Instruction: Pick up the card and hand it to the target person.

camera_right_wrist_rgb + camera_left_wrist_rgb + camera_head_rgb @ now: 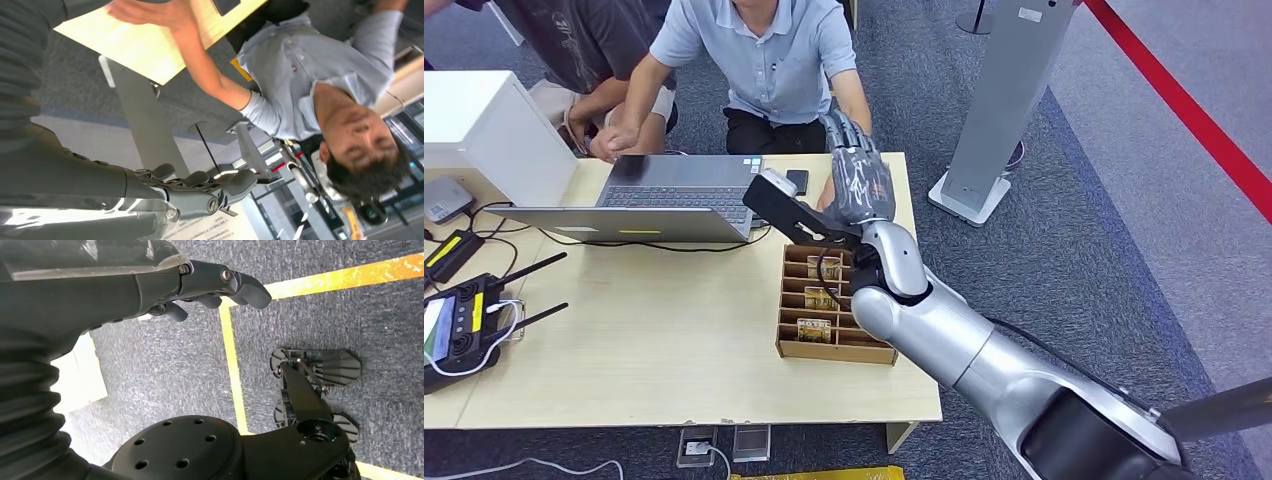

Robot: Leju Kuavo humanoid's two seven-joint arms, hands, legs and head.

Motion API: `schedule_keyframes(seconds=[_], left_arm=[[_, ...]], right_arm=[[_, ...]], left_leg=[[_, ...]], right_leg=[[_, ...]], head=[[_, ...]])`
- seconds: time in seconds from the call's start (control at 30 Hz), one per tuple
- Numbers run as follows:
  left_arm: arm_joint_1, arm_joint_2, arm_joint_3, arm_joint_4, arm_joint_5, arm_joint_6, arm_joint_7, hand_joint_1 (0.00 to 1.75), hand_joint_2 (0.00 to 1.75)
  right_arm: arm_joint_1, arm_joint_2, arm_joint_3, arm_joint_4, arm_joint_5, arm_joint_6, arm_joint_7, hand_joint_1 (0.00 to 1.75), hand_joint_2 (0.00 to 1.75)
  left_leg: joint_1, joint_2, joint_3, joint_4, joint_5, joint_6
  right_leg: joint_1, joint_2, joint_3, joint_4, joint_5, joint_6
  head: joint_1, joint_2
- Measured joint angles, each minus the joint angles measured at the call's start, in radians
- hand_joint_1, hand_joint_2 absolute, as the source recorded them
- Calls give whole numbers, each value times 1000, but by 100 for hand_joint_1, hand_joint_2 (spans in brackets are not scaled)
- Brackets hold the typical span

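Patterned cards [814, 329] stand in the slots of a brown cardboard box [834, 351] on the wooden table [664, 340]. My right hand [856, 175] is raised above the table's far edge, beyond the box, back toward me, fingers stretched toward the person in a light blue shirt [769, 60]. In the right wrist view its fingers [200, 187] are slightly bent and I see no card in them. The person's hand [145, 12] lies on the table just beyond my right hand. My left hand [200, 290] hangs over the carpet, fingers loosely bent, holding nothing.
An open laptop [674, 195] and a black phone [797, 180] lie at the back of the table. A white box [484, 130] and a black controller [464, 320] sit at the left. A second person [594, 50] sits at the far left. A grey stand [1004, 100] rises to the right.
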Motion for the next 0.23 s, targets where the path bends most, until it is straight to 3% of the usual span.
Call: schedule_keyframes(seconds=[0.1,0.23], left_arm=[[2,0,0,0,14,4,0,0,175],[5,0,0,0,26,5,0,0,175]], right_arm=[[66,-58,-38,-163,-16,6,26,0,175],[164,-126,-92,-350,-83,23,0,0,175]], left_leg=[[0,0,0,0,0,0],[0,0,0,0,0,0]], right_leg=[[0,0,0,0,0,0],[0,0,0,-1,0,0]], head=[[0,0],[1,0]])
